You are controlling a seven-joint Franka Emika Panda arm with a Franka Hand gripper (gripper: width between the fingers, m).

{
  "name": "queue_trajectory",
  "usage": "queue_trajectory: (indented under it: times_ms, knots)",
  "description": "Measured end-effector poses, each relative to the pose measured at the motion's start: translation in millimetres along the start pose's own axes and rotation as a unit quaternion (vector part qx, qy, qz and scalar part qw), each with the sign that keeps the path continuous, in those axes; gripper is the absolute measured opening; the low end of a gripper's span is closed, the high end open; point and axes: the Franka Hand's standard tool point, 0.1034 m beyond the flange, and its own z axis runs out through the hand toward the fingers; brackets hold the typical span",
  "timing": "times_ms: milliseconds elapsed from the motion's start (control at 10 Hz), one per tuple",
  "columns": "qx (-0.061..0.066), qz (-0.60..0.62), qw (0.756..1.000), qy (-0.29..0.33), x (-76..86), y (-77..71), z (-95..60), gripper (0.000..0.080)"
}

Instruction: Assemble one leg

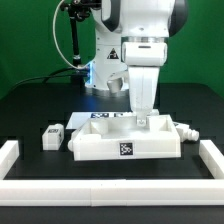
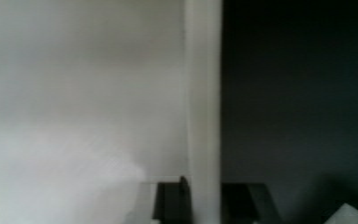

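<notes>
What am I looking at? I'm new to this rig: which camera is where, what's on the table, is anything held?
The white machine is a robot arm with two jaws at its tip. The exterior view watches from off the arm; the wrist view rides on it and is blurred here, white beside dark. On the black table lies a big white tray-like panel, with the jaws low over its far side, a little right of the middle in the exterior view. A small white leg sits apart at the panel's left in that view. The jaws most likely hold something thin.
</notes>
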Motion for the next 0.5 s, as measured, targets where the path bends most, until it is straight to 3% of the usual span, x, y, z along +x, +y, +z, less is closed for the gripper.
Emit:
queue_trajectory:
  times_ms: [500]
  knots:
    - [0.002, 0.002, 1.000, -0.001, -1.3, -0.8, 1.9, 0.0057]
